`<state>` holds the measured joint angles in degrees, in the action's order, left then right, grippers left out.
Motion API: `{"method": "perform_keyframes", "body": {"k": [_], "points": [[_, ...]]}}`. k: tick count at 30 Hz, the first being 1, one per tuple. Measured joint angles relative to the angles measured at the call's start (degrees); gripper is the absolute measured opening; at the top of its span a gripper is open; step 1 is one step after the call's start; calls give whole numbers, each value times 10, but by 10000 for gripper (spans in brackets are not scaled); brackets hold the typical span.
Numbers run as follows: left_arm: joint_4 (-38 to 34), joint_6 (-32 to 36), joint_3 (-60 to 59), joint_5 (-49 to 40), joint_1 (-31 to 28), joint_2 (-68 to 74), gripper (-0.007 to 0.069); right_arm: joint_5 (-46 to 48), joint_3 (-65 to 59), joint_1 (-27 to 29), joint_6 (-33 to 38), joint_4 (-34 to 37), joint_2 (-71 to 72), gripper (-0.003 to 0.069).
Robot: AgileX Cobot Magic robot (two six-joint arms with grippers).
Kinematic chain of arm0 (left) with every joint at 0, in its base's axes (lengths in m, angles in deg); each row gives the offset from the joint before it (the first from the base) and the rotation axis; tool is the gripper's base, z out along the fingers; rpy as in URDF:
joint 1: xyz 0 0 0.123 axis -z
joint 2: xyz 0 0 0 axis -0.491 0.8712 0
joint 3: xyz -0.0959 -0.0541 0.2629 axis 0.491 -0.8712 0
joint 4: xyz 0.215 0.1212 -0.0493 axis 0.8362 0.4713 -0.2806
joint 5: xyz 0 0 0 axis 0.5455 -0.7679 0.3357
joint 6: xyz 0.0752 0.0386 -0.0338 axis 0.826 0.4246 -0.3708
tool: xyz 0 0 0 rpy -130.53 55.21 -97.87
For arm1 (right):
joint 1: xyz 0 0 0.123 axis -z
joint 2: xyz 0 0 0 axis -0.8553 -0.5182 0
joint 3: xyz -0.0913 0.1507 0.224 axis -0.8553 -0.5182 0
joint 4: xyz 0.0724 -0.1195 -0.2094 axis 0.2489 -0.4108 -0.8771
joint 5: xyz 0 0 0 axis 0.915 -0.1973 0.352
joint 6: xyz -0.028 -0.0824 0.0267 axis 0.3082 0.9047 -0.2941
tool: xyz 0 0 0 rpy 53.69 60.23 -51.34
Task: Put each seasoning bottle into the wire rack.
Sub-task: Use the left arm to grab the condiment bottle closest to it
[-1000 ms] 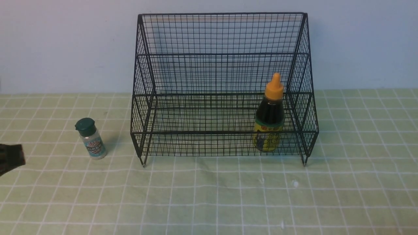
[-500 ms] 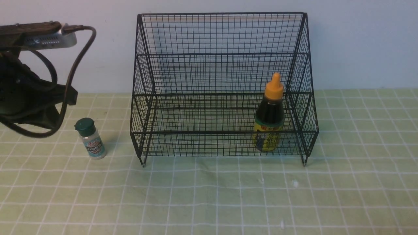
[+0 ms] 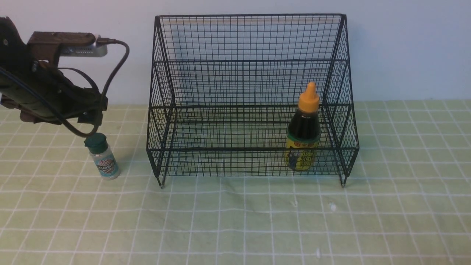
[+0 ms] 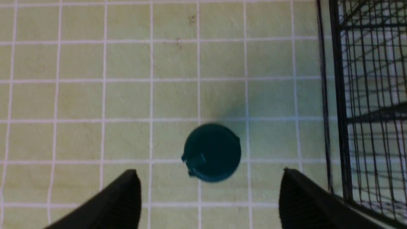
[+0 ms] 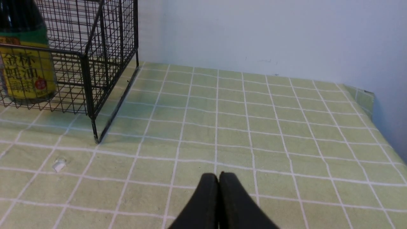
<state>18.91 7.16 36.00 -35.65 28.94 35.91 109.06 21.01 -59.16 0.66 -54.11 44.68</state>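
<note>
The left gripper [image 4: 210,173] has its black fingers [image 4: 120,197] spread wide. It hangs right over the small clear shaker with the dark green cap and teal label [image 3: 103,159], with neither finger touching it. That shaker stands upright on the green checked tablecloth [image 3: 235,221], just left of the big black wire-mesh rack [image 3: 250,59]. The tall dark-sauce bottle with the orange nozzle cap and yellow label [image 3: 304,136] stands in the rack's lower tier, at the right end. The right gripper [image 5: 218,178] is pressed together on nothing. A second ago the left arm barely poked in at the edge; the bottles and rack haven't budged.
</note>
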Motion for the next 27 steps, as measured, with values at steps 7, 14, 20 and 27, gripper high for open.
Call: {"method": "perform_keyframes", "body": {"k": [7,14,20,27], "points": [[6,0,0,51,0,73,623,0,0,0,0,0,0,-12],[8,0,0,59,0,111,556,0,0,0,0,0,0,-12],[5,0,0,56,0,126,388,0,0,0,0,0,0,-12],[29,1,1,-6,0,112,341,0,0,0,0,0,0,-12]]}}
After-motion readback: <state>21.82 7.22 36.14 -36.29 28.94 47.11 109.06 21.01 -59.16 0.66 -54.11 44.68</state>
